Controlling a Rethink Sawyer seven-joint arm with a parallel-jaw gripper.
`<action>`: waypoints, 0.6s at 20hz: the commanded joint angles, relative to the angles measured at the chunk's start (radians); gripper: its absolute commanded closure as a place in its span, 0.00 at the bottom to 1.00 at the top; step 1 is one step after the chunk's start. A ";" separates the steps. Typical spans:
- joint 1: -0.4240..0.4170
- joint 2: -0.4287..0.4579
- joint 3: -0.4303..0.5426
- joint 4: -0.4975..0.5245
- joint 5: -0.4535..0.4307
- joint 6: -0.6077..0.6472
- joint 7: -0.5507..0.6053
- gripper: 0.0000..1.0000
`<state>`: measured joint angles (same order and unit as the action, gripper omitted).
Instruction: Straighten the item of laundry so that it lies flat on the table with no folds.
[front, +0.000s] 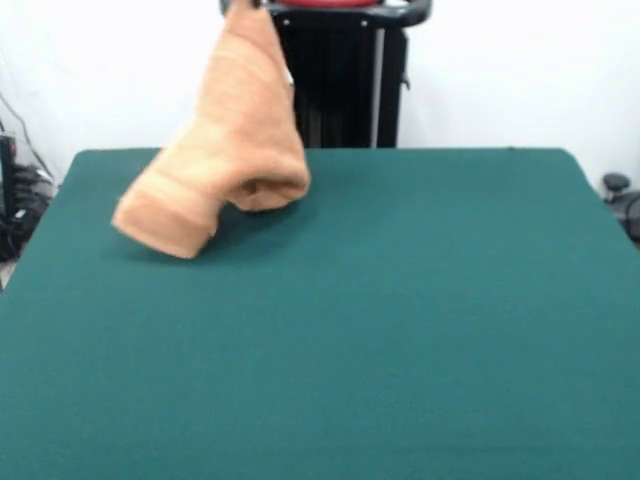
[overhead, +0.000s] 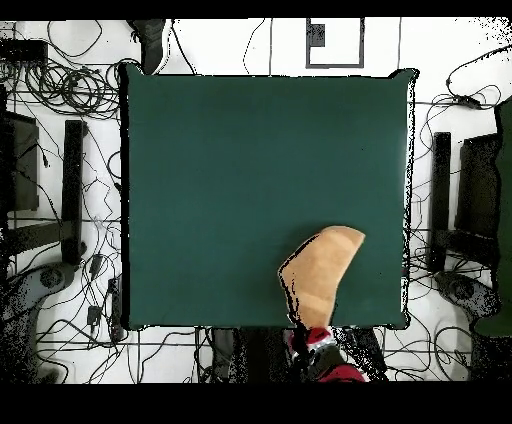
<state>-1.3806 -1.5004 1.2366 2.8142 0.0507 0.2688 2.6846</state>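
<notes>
1. We see the towel (front: 235, 140) hanging from the top of the front view, its upper end rising to the frame's edge just in front of the black pedestal (front: 340, 85).
2. Its lower part is bunched and curled, and it swings out toward the picture's left over the far part of the tabletop (front: 380, 320); a woven band runs near the low hem.
3. We cannot tell whether the hem touches the green cloth or floats just above it; a shadow lies under it.
4. From overhead, the towel (overhead: 320, 272) reads as a narrow curved strip near the tabletop's (overhead: 250, 160) bottom edge, right of the middle, close to the robot's base.
5. The arm (overhead: 325, 355) shows there as red and black parts just beyond that edge, at the strip's lower end.
6. The claw (overhead: 310, 335) sits at the strip's lower end, apparently carrying the towel, with its jaws closed on it.
</notes>
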 joint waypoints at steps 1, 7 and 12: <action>0.197 -0.047 -0.252 0.166 0.075 -0.035 -0.047 1.00; 0.415 -0.700 -0.866 0.036 0.187 0.752 -0.525 1.00; 0.513 -0.907 -1.162 -0.131 -0.050 1.116 -0.495 1.00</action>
<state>-0.9950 -1.9189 0.5951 2.7196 0.1021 0.7799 2.5976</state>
